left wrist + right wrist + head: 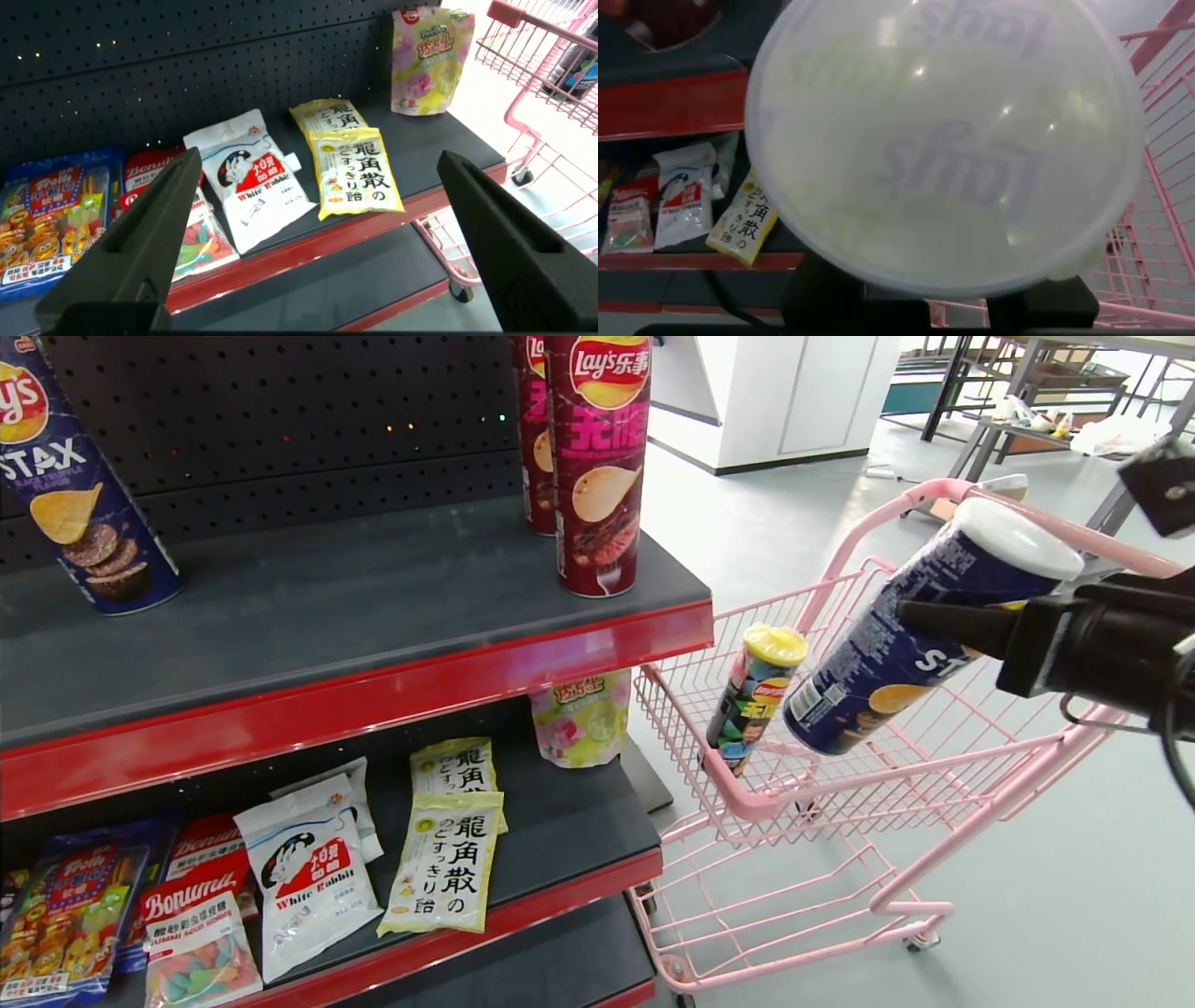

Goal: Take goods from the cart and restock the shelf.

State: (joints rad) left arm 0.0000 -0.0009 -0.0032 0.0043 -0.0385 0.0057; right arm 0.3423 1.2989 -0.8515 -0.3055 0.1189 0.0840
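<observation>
My right gripper [924, 616] is shut on a dark blue chip can [887, 663] with a white lid, holding it tilted over the pink cart [738, 795]. The can's clear lid [943, 140] faces the right wrist camera. A can with a yellow lid [754, 695] leans inside the cart's basket. On the top shelf board [327, 607] stand a matching blue can [84, 513] at the left and two maroon cans [597, 467] at the right end. My left gripper [318, 163] is open in front of the lower shelf, with nothing between its fingers.
The lower shelf [560, 821] holds flat snack bags: a white one [248, 177], two yellow ones [355, 168] and a pink-green pouch [430, 56]. The cart stands right of the shelf's end. Open floor lies behind, with tables and a white cabinet [794, 392] farther back.
</observation>
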